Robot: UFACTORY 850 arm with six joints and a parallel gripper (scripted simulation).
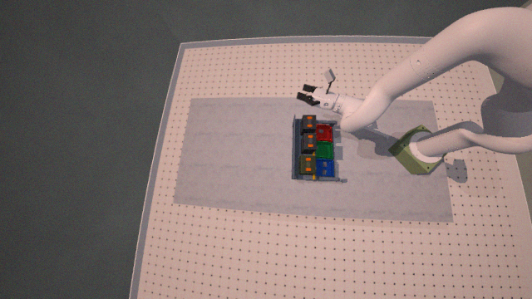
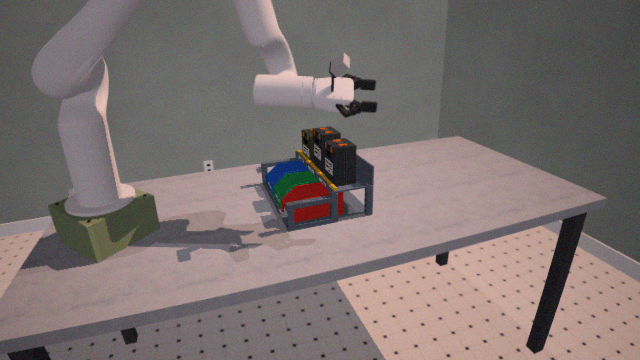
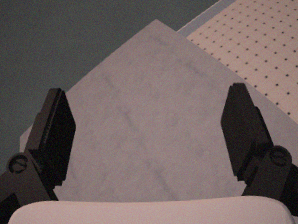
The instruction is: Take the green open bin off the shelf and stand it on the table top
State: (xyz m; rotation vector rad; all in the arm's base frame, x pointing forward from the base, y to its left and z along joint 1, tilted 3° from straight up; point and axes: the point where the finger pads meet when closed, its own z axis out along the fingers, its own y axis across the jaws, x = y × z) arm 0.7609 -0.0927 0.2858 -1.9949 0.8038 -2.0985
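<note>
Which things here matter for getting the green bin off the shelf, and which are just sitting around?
Matter: green bin, shelf, table top, open gripper, red bin and blue bin beside it.
Sitting around: three dark boxes on the shelf.

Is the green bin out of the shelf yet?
No. The green bin sits in the shelf between red and blue; the pincer hangs open above, empty.

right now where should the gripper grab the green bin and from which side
Probably the green bin by its open front lip, coming from the arm's side of the shelf. The red bin and blue bin flank it closely and dark boxes stand behind, so only the front and top look free. The gripper hangs open above.
</note>
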